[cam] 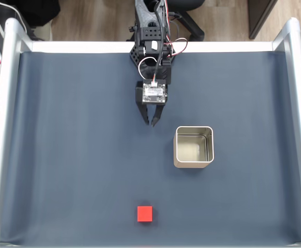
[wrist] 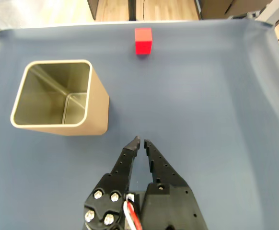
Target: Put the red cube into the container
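Fixed view count: one cube, one tin, one end effector

I log one red cube [cam: 145, 213] on the dark blue counter [cam: 62, 155], near the bottom edge, well apart from the one container [cam: 194, 147], which stands upright right of centre. My single end effector [cam: 151, 123] hangs near the top, empty, fingertips almost together. Wrist view: red cube [wrist: 143, 40] beyond the fingertips [wrist: 135, 143], container [wrist: 58, 98] to the left.
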You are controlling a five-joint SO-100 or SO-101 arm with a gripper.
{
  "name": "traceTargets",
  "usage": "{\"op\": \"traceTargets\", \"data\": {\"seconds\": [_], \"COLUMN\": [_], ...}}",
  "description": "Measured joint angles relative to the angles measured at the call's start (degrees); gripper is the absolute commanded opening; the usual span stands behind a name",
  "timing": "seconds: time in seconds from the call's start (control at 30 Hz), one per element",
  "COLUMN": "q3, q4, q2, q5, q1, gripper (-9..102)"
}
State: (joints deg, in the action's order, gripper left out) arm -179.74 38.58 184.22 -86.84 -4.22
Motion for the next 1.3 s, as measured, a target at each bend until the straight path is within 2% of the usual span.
{"op": "traceTargets", "data": {"seconds": [0.13,0.3,0.63,0.87,1.3], "q3": [2.64,12.13,40.78,56.25,82.18], "q4": [-6.33,-7.12,8.61,14.85,15.82], "q2": [-5.10,-12.92,-33.75,-48.43,-79.89], "q5": [1.76,2.37,-2.90,-6.15,-8.88], "q1": [0.18,0.18,0.18,0.18,3.96], "gripper": [0,0,0,3,10]}}
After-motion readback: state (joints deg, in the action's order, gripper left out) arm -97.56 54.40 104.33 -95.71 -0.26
